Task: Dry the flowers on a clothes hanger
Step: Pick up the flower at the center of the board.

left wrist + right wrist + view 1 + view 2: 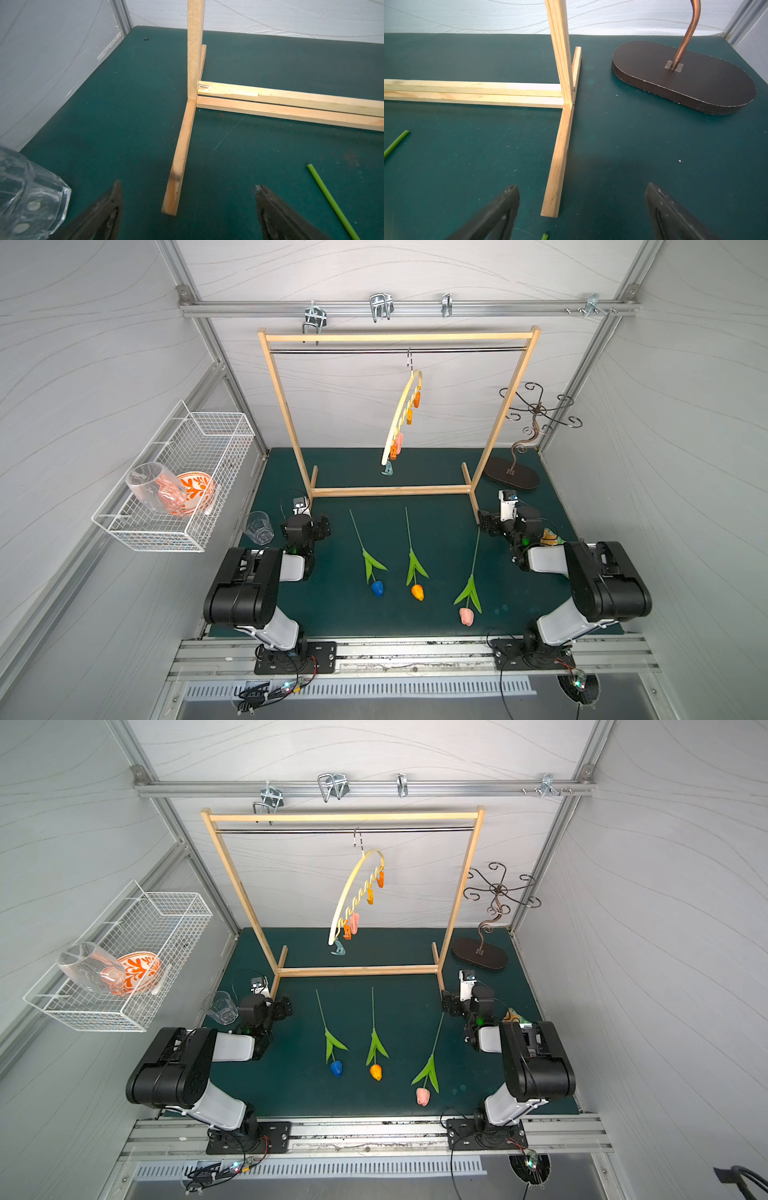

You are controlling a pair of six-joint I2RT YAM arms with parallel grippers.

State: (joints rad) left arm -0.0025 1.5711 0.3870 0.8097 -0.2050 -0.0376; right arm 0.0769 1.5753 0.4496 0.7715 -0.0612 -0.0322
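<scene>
Left gripper and right gripper gape empty, flanking the flowers — stems lie flat between them, ends aimed beyond at the hanger (hooked on the rack), likely so each lifts straight to a clip.

- Garment rack: bare pale wood, grain showing, matt
- Table cover: dark green, matt, finely scratched
- Tumbler: clear, glossy
- Stand base: dark, matt, chipped edge; stem coppery, shiny metal
- Clothes hanger: smooth pale yellow plastic
</scene>
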